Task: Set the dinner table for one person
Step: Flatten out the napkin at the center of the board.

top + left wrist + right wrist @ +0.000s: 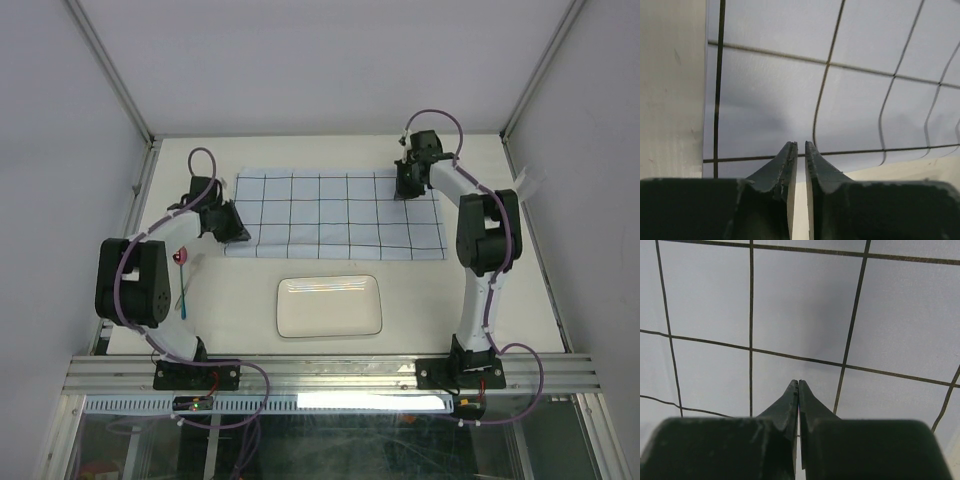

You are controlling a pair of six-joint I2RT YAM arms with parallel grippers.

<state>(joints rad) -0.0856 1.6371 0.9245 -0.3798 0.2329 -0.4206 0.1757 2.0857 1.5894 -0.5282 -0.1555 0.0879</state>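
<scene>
The cream dinner table point(420, 300) carries a pale-blue cloth point(330, 215) with dark grid lines, spread flat across its far half. My left gripper point(238, 228) sits low at the cloth's near left corner. In the left wrist view its jaws point(799, 145) stand a narrow gap apart over the cloth point(770, 90), with bare table point(670, 100) showing between them. My right gripper point(405, 188) is at the cloth's far right part. Its tips point(798, 382) are shut together and point down at the flat cloth point(800, 305); no fold shows between them.
A white rectangular plate point(329, 305) lies on the table in front of the cloth, near the middle. A thin blue-handled utensil point(183, 292) with a pink-red end point(181, 258) lies beside the left arm. Aluminium rails edge the table; grey walls stand on both sides.
</scene>
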